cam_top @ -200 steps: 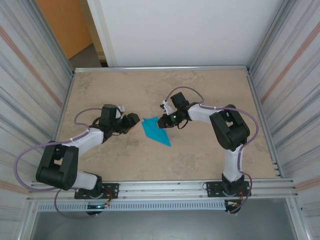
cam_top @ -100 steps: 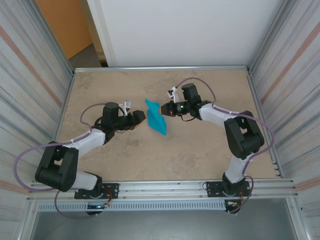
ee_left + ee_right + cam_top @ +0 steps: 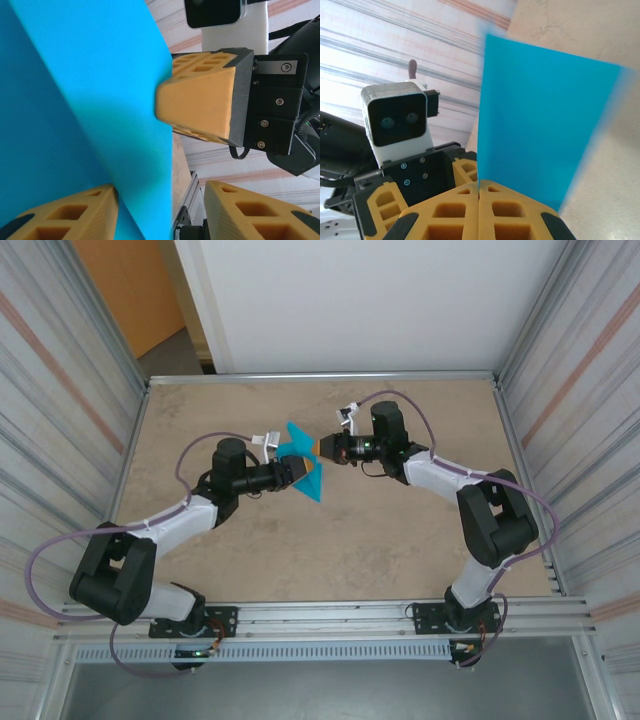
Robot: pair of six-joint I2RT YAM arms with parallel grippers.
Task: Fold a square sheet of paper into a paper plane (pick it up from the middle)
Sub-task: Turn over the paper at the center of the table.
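The teal-blue sheet of paper (image 3: pixel 312 480), seen from above as a narrow pointed shape, hangs upright above the middle of the table. My right gripper (image 3: pixel 320 447) is shut on its upper edge; in the right wrist view the paper (image 3: pixel 540 125) rises out of the closed fingertips (image 3: pixel 479 187). My left gripper (image 3: pixel 297 470) reaches in from the left and straddles the sheet. In the left wrist view the paper (image 3: pixel 75 75) lies against one finger (image 3: pixel 65 215), with a gap to the other finger (image 3: pixel 255 210), so the left gripper (image 3: pixel 162 200) is open.
The tan tabletop (image 3: pixel 400 540) lies below the lifted paper. Striped fabric curtains (image 3: pixel 60 440) close in both sides, and an aluminium rail (image 3: pixel 330 615) runs along the near edge by the arm bases.
The right gripper has lifted the paper off the table and carried it back. The left gripper has moved right and now stands around the sheet, its jaws narrower than before.
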